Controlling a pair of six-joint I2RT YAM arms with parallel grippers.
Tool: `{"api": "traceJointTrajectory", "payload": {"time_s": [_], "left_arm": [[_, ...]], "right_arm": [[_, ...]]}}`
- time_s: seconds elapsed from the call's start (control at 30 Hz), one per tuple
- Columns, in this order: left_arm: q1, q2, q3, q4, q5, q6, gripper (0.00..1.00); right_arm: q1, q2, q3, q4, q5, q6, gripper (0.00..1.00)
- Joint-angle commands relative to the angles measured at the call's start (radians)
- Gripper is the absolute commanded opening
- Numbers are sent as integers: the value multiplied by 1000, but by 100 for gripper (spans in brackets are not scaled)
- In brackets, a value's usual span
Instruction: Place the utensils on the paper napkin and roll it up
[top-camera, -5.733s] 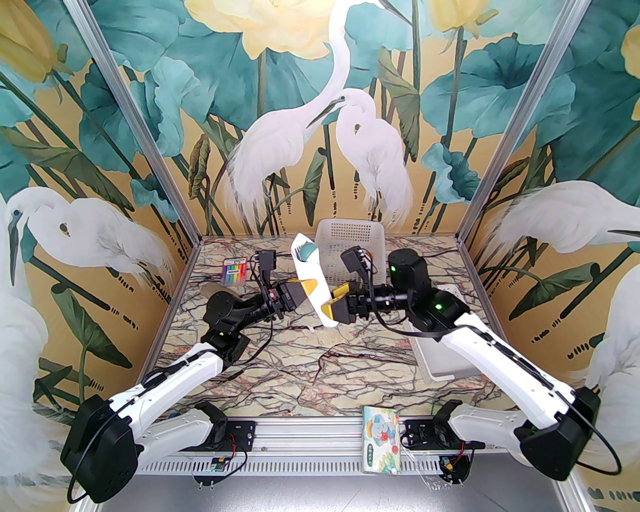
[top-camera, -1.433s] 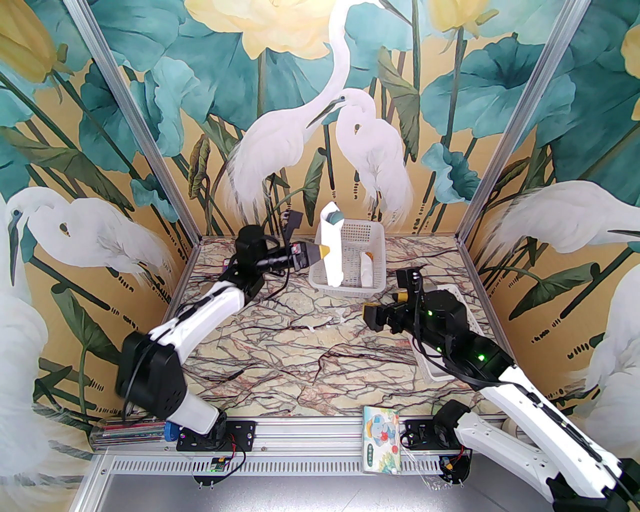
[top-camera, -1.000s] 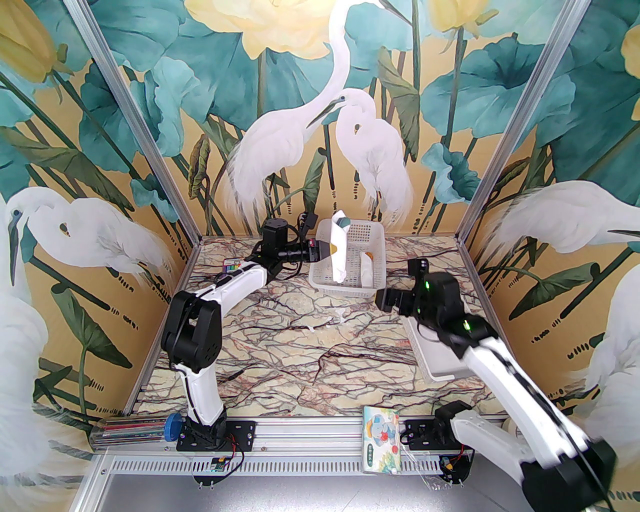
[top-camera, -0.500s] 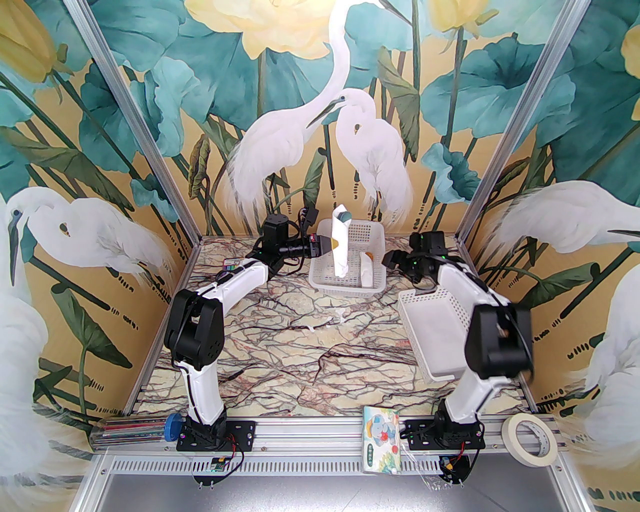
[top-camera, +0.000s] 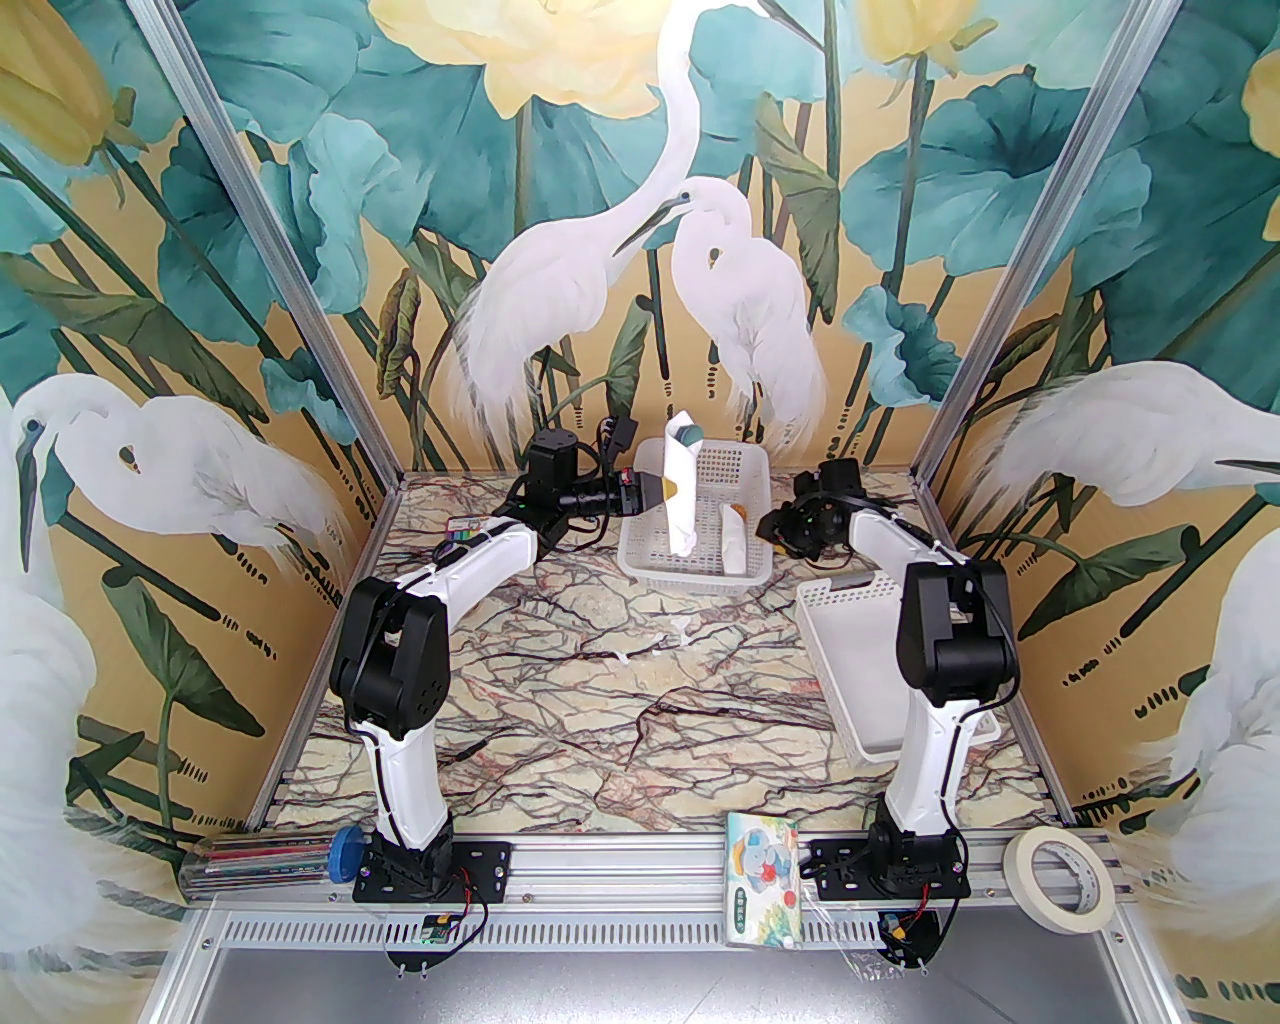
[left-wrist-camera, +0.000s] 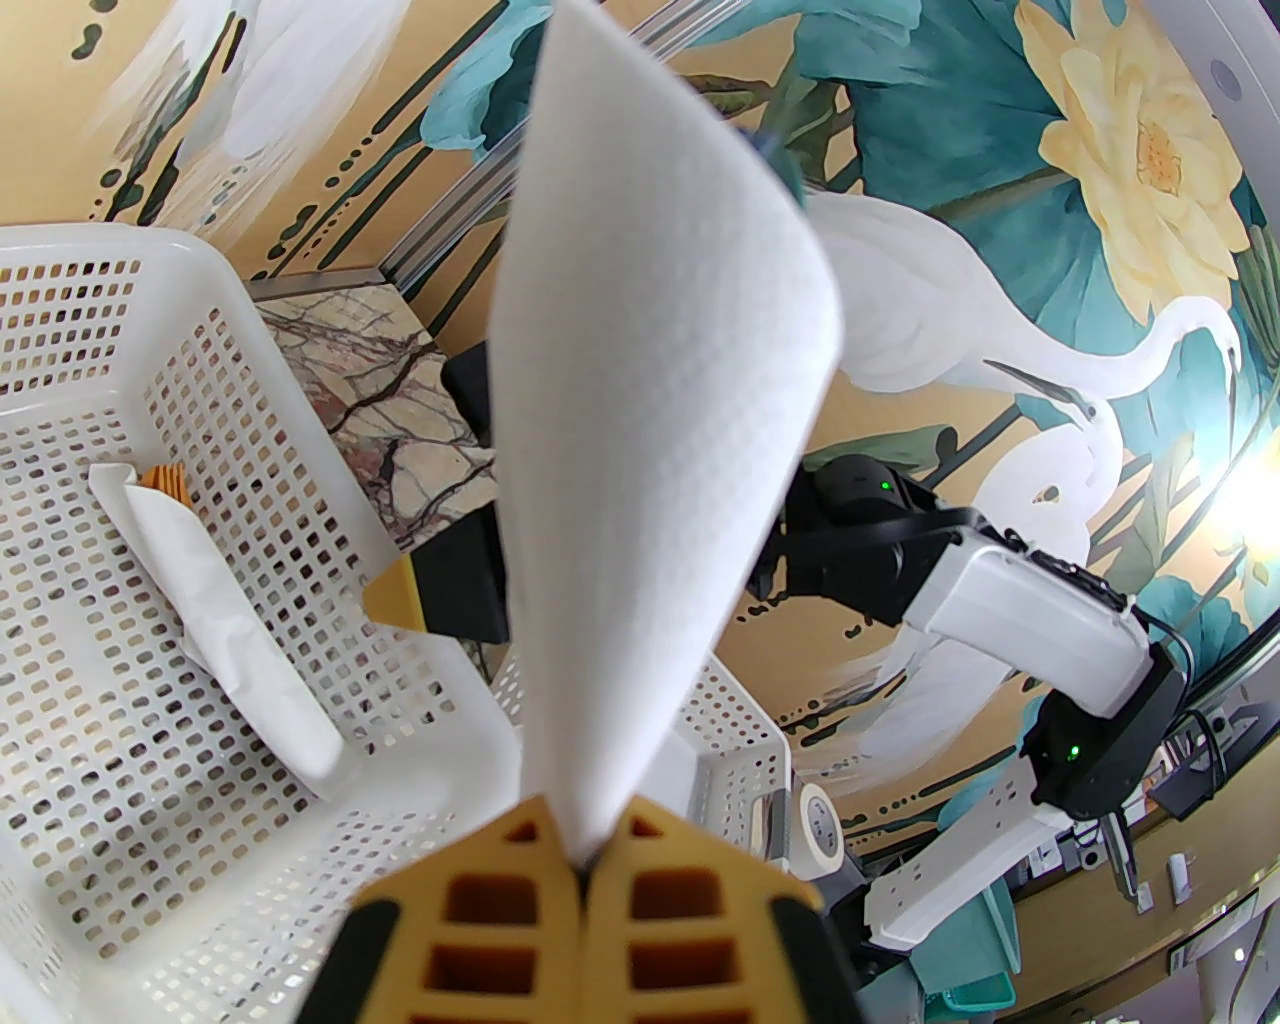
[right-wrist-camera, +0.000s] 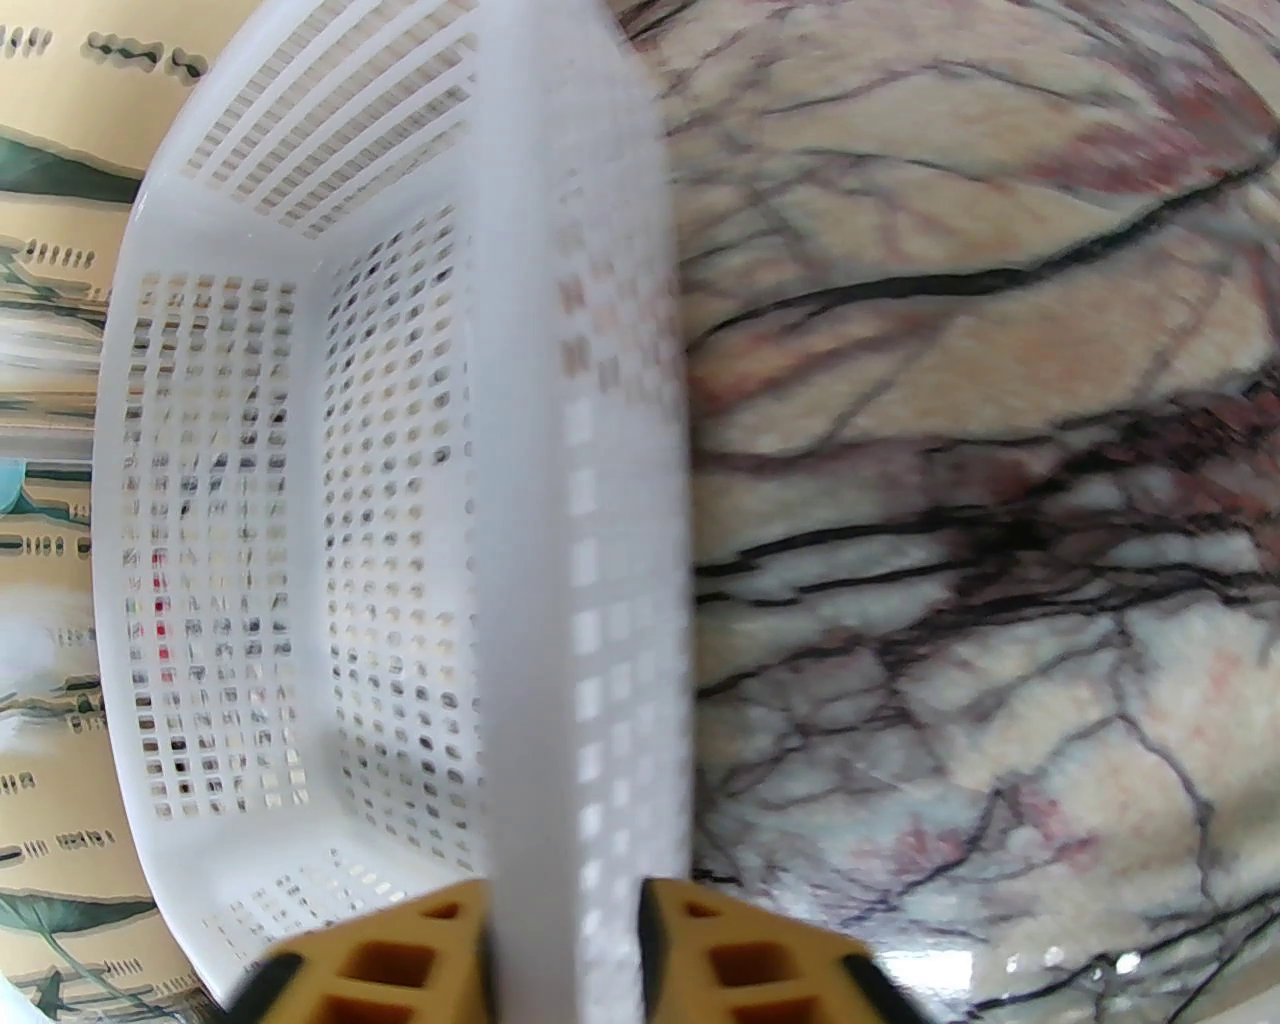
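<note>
My paper napkin (top-camera: 682, 520) rolled into a white tube, upright in my left tool (top-camera: 665, 492), teal tip of the utensils (top-camera: 688, 433) at its top

Bright, even light; right wrist view blurred

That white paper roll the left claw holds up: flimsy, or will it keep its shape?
The roll likely keeps its shape: it stands upright though the left claw pinches one spot. Its paper looks soft and dimpled, so a hard squeeze would probably crumple it. It seems light, showing no sag.
</note>
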Motion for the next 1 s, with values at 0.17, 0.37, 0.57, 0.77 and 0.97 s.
{"api": "traceJointTrajectory", "payload": {"time_s": [0.17, 0.37, 0.57, 0.77, 0.97], "left_arm": [[6, -89, -70, -33, -33, 4, 0], [6, -190, -185, -18, -68, -49, 0], [-6, -314, -339, -55, -121, -89, 0], [-35, -399, -463, -96, -162, -89, 0], [-63, -412, -534, -109, -156, -95, 0]], "right_arm": [[64, -171, -151, 19, 36, -7, 2], [124, -331, -322, 92, 88, 59, 2], [212, -488, -518, 179, 166, 157, 1], [300, -619, -689, 254, 219, 260, 1], [351, -723, -788, 240, 252, 298, 4]]}}
